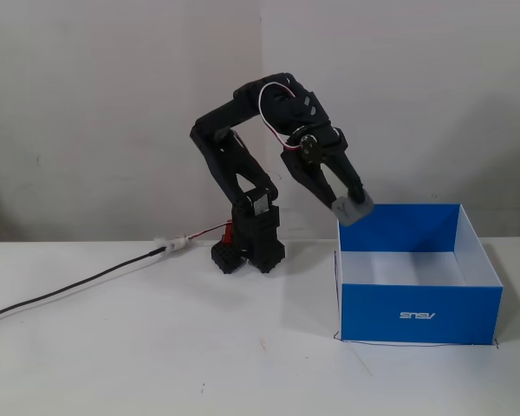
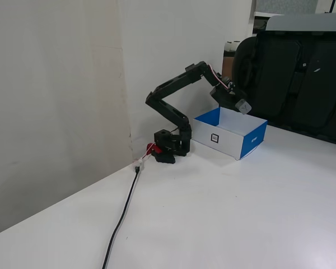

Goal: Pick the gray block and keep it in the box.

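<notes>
The gray block [image 1: 355, 208] is held between the fingertips of my gripper [image 1: 352, 205], which is shut on it. It hangs in the air just above the back left corner of the blue box [image 1: 420, 314], which stands open on the table with a white inside. In the other fixed view the gripper [image 2: 242, 106] holds the gray block [image 2: 244, 106] above the box [image 2: 253, 140], over its open top.
The arm's black base [image 1: 247, 247] stands on the white table left of the box. A black cable [image 1: 69, 290] runs from the base to the left edge. Dark chairs [image 2: 302, 78] stand behind the table in the other fixed view.
</notes>
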